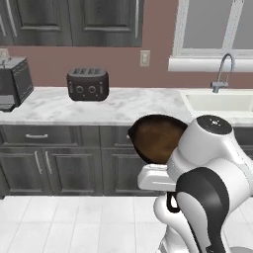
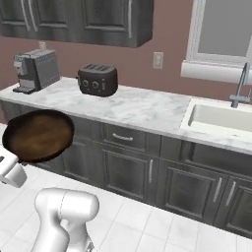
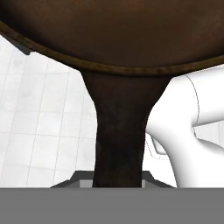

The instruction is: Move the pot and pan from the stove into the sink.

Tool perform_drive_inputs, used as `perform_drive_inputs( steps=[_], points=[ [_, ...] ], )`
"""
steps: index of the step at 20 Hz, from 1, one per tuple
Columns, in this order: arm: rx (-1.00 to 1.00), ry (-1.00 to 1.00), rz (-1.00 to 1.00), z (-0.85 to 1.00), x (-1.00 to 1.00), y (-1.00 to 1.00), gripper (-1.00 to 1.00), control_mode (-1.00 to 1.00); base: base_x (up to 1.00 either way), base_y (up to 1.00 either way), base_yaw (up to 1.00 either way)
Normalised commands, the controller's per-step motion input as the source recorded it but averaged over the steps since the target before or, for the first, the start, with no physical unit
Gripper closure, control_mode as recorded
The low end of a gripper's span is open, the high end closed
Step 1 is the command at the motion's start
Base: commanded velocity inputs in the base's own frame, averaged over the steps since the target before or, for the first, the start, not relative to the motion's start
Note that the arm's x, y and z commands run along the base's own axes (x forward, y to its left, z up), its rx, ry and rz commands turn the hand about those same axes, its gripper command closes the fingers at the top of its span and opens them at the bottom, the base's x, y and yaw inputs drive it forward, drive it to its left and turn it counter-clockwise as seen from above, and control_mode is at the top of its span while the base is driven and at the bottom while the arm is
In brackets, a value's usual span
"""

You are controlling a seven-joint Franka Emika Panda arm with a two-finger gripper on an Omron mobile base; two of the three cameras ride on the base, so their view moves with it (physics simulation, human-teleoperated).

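Pan, the shallow cast-iron skillet (image 2: pixel 38 136) with a rusty brown inside, hangs in the air in front of the dark lower cabinets, tilted with its inside facing the cameras. The gripper is closed on its long dark handle (image 3: pixel 119 144). Farther back, a dark four-slot toaster (image 1: pixel 88 84) stands on the white marble counter (image 1: pixel 118 106); at far right lies the white rectangular sink (image 1: pixel 220 102).

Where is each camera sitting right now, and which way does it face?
Left base view: behind the arm, left; faces the counter, toaster, sink; white arm lower right, carrying the pan.
Right base view: behind, right; same counter, toaster, sink and pan; arm lower left.
Hand view: on the hand, looking along the pan's handle to the floor; the end effector is shut on it.
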Motion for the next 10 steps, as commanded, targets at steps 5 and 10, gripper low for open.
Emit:
perform_drive_inputs(
  steps=[5, 10],
  points=[
    [0.0, 0.0, 0.0, 0.0, 0.0, 0.0, 1.0, 1.0, -0.05, -0.17, -0.13],
    [0.0, 0.0, 0.0, 0.0, 0.0, 0.0, 1.0, 1.0, 0.03, 0.0, 0.0]
  ],
)
